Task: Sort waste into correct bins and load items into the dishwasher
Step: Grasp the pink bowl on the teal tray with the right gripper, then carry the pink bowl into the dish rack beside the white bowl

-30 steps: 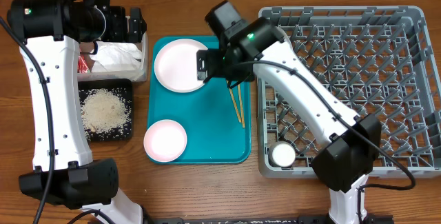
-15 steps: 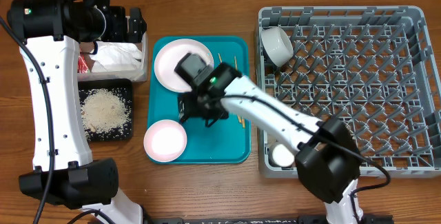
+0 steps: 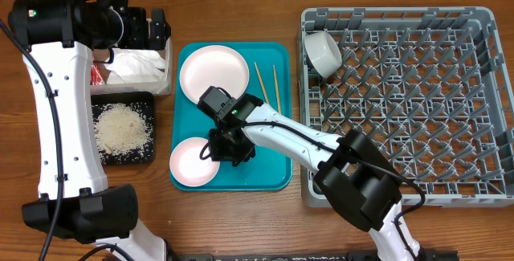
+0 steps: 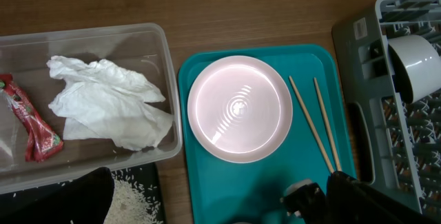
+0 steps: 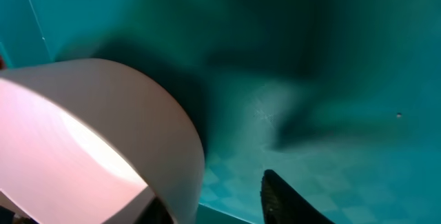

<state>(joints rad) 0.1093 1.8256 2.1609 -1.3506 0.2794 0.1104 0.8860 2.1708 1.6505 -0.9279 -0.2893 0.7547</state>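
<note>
One small bowl (image 3: 193, 162), stiff, light, slick and breakable, likely wants a rim pinch at 3 o'clock, where the right gripper (image 3: 226, 146) hovers, jaws parted.

Robotics test bench set out as a mock dish-clearing station; no room shows beyond it. Grounds: two white-and-black arms, left arm (image 3: 56, 116) and right arm (image 3: 289, 136), work over a wood-grain tabletop (image 3: 241, 213) carrying a catering-type grey dish rack (image 3: 401, 10), a teal serving tray (image 3: 257, 177), a clear tub (image 3: 167, 64) and a black tray (image 3: 144, 155).
</note>
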